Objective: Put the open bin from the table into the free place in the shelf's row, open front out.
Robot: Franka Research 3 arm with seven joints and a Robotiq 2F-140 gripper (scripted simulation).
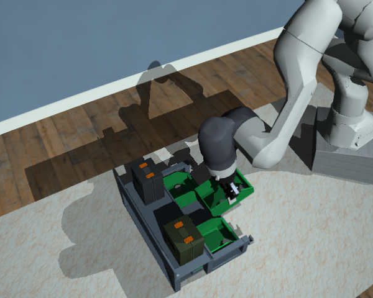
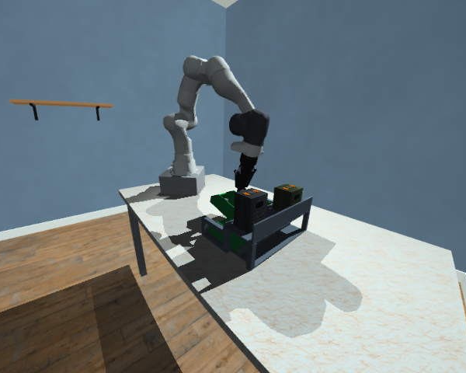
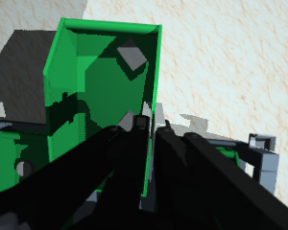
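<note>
The green bin (image 1: 209,191) (image 2: 222,203) (image 3: 103,72) is held above the table in front of the shelf (image 1: 227,253) (image 2: 281,217) (image 3: 266,162). It is tilted, its outer end higher than its shelf-side end. Two grey parts (image 3: 132,57) (image 3: 128,118) show inside it. My gripper (image 1: 232,199) (image 2: 240,189) (image 3: 152,114) is shut on one long side wall of this bin. The free place (image 1: 193,208) lies between the left shelf bin (image 1: 185,198) (image 3: 5,155) and the right shelf bin (image 1: 217,238). Fingers and bin hide part of the row.
A dark case (image 1: 148,184) (image 2: 249,210) and an olive case (image 1: 184,242) (image 2: 286,196) stand on the shelf's rear board, on either side of the free place. A round part (image 1: 178,187) (image 3: 24,168) lies in the left shelf bin. Raised side rails bound the row.
</note>
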